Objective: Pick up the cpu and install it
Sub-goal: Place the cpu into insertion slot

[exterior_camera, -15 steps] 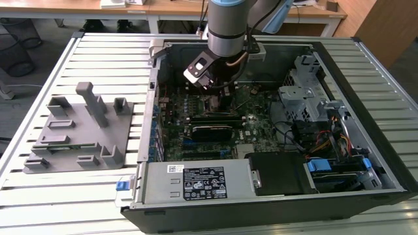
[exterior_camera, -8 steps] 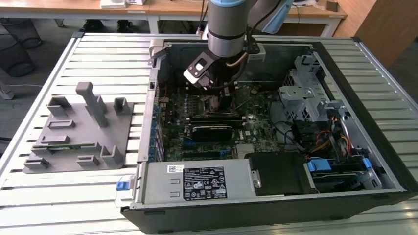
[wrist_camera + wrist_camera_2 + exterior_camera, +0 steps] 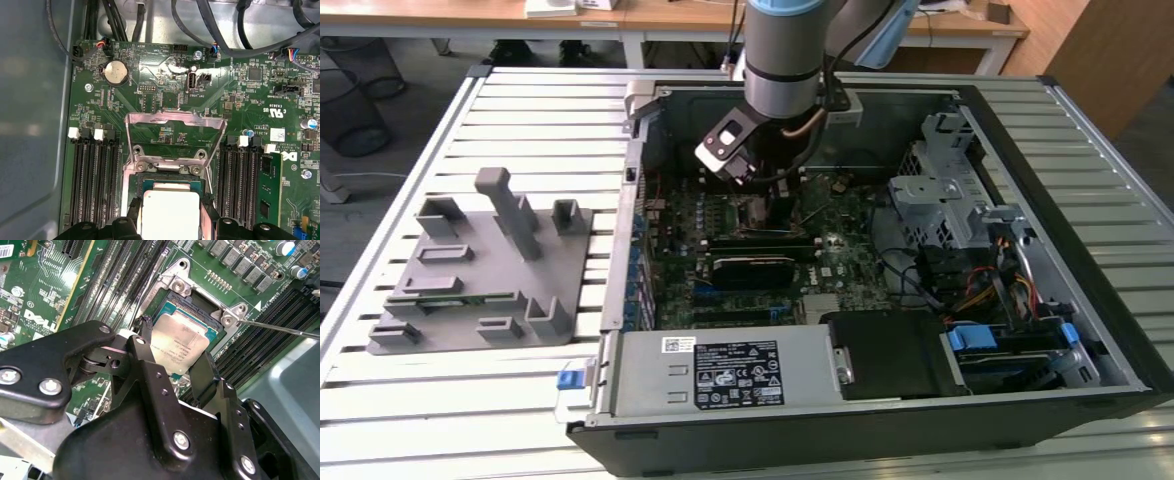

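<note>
Cpu (image 3: 182, 340), silver-topped with a thin green rim, sits pinched between our gripper's (image 3: 174, 352) fingers, right over the open socket (image 3: 197, 304). We see its raised load plate (image 3: 175, 118) and memory slots (image 3: 95, 185) crowding close on both sides.

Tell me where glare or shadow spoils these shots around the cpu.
First wrist view: the cpu lid glares almost white, and the case wall carries hazy reflections. Second wrist view: a milder sheen on the lid, no washout. Exterior view: the motherboard lies in shade while the slatted table is brightly lit.
</note>
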Action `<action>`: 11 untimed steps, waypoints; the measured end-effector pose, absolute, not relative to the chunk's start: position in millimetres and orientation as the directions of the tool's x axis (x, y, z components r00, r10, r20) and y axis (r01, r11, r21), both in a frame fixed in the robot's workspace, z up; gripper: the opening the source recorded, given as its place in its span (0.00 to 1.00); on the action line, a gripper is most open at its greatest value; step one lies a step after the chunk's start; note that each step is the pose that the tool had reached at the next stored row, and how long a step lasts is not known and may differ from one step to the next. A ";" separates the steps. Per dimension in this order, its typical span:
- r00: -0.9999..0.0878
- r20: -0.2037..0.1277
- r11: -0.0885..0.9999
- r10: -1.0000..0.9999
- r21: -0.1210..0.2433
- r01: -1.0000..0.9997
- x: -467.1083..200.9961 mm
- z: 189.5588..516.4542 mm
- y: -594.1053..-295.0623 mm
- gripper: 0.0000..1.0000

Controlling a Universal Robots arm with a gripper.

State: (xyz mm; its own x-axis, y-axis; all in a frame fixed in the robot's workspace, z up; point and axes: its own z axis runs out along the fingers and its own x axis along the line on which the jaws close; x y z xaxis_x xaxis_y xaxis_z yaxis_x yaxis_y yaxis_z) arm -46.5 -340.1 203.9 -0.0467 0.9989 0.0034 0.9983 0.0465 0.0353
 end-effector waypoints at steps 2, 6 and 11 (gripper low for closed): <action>-0.047 0.003 0.047 0.999 0.035 0.998 -46.5 203.4 -340.1 0.55; -0.047 0.003 0.046 0.999 0.035 0.998 -46.5 202.5 -340.2 0.55; -0.047 0.004 0.046 0.999 0.035 0.998 -46.5 200.9 -340.1 0.55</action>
State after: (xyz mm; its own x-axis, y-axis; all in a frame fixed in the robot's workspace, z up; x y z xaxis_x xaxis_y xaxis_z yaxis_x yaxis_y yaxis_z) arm -46.5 -340.1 200.9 -0.0466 0.9989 0.0035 0.9983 0.0465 0.0355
